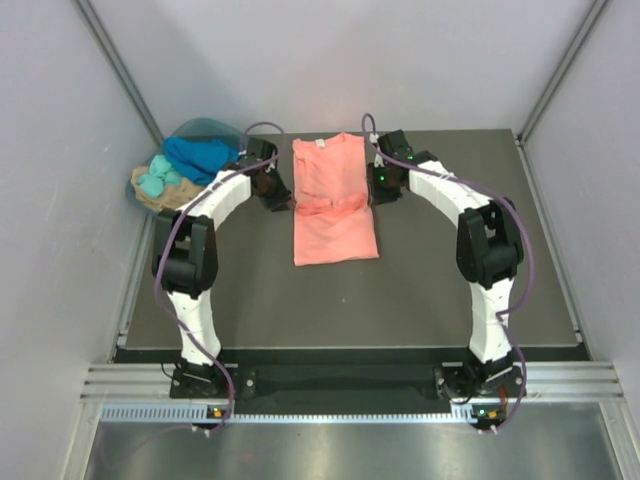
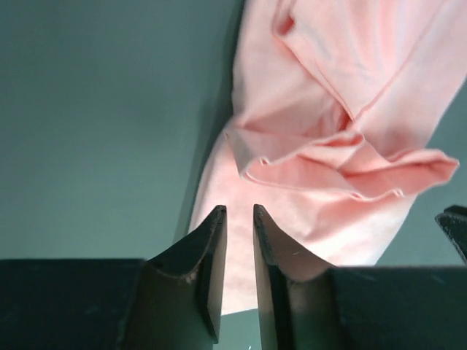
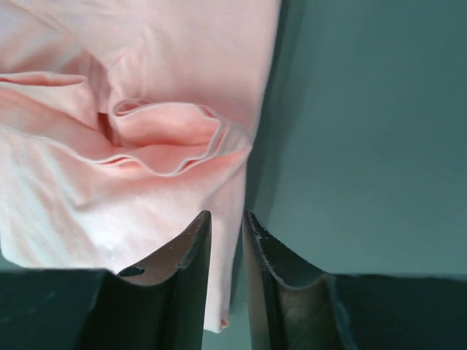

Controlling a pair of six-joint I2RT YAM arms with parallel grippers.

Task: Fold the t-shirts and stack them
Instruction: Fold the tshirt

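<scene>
Item: dark counter (image 1: pixel 420 290), being viewed from its near edge outward. One salmon-pink t-shirt (image 1: pixel 335 205) is being carried at the middle of it, laid lengthwise as a narrow oblong, with the hem nearest and the collar farthest. A crumpled ridge of doubled cloth is being shown across its middle. The ridge is being flanked by both pincers. The left pincer (image 2: pixel 239 211) is being held at the shirt's left edge, its fingertips parted by a narrow gap, with nothing being clamped between them. Pink cloth is being seen through that gap, lying below. The right pincer (image 3: pixel 226 215) is being held at the shirt's right edge, likewise parted narrowly and gripping nothing. Neither pincer's tips are being rested on the cloth. Farther off, at the far left corner, a heap of further shirts is being kept well apart from the pink one: a tan t-shirt (image 1: pixel 165 198) nearest, a turquoise t-shirt (image 1: pixel 158 180) bunched upon it, and a royal blue t-shirt (image 1: pixel 200 155) behind. The heap is being held in a round teal basket (image 1: pixel 205 128).
</scene>
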